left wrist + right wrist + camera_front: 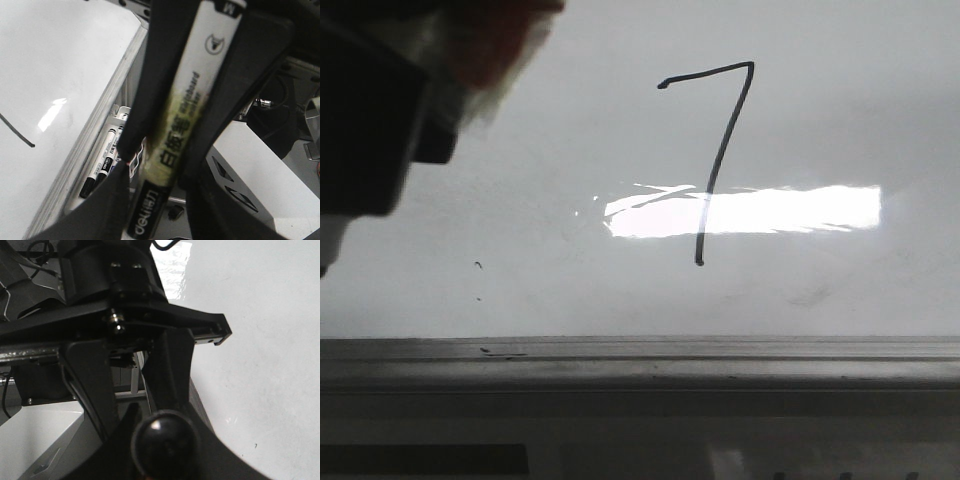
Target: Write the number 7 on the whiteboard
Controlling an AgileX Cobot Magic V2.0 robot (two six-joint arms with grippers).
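Observation:
The number 7 is drawn in thin black on the whiteboard, its stem crossing the bright reflection. In the left wrist view the lower end of its stem shows on the whiteboard. My left gripper is shut on a white marker with a black end, held off the board beyond its rail. My right gripper is shut on a black round-ended object, beside the whiteboard. Another black gripper body hangs just beyond it.
A blurred dark arm part with an orange and white patch fills the front view's top left. The grey edge rail runs along the board's near side. A tray of spare markers and a white box lie past the rail.

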